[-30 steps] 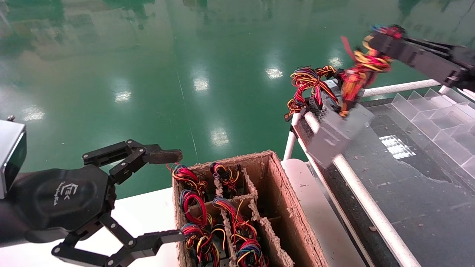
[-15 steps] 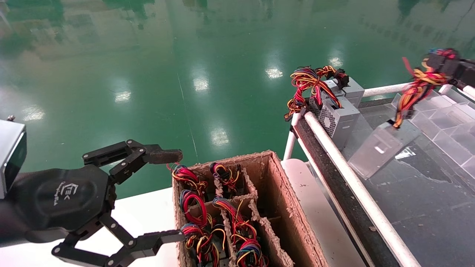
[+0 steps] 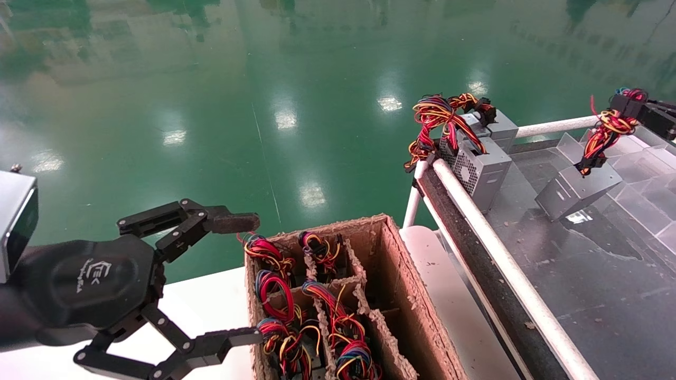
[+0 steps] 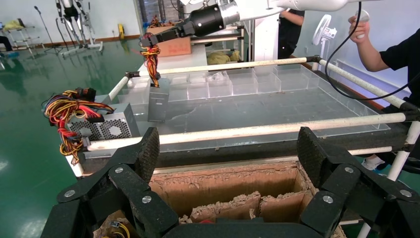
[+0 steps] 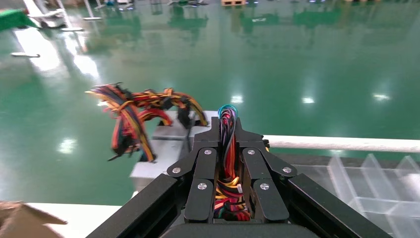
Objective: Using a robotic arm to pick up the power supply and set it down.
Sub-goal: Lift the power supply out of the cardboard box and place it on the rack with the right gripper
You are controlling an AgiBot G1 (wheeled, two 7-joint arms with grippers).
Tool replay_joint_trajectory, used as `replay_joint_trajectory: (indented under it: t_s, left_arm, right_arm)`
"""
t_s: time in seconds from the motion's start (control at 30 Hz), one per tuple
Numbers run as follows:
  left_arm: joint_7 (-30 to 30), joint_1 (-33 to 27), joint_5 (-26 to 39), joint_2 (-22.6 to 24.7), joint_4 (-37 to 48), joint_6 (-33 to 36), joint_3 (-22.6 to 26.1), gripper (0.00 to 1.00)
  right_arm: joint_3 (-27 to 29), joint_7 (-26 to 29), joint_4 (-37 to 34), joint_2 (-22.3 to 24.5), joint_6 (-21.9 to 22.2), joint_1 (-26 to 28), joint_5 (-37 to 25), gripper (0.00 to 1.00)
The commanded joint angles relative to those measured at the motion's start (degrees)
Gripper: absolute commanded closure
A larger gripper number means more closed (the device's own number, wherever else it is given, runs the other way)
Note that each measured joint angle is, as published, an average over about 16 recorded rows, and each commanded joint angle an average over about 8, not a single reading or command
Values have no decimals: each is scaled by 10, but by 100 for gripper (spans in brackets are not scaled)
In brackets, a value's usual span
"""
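The power supply, a plain grey metal box, hangs tilted by its red, yellow and orange wires low over the dark table top. My right gripper is shut on the top of that wire bundle at the far right. In the left wrist view the same box dangles below the right gripper. The right wrist view shows only the wires pinched between the right gripper's fingers; the box is hidden below. My left gripper stands open and empty at the lower left, beside the carton.
A vented grey box with a big wire tangle sits at the table's far-left corner. A cardboard carton with dividers holds several wire bundles. A white pipe rail edges the table. Clear plastic bins line the far side. A person stands beyond.
My right gripper has carried the power supply rightward, away from the vented box and the rail, and lower over the table. The left arm has not moved.
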Motion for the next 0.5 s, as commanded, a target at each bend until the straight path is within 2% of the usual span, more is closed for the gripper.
replay_joint_trajectory:
  t_s: [0.03,0.5]
  left_arm:
    - [0,0,0,0,0,0,0,0]
    - [0,0,0,0,0,0,0,0]
  right_arm:
    - [-3,-7,-6,-4,14,5,-5,100]
    - [-13,4,-34,-68,96,40,-21,100]
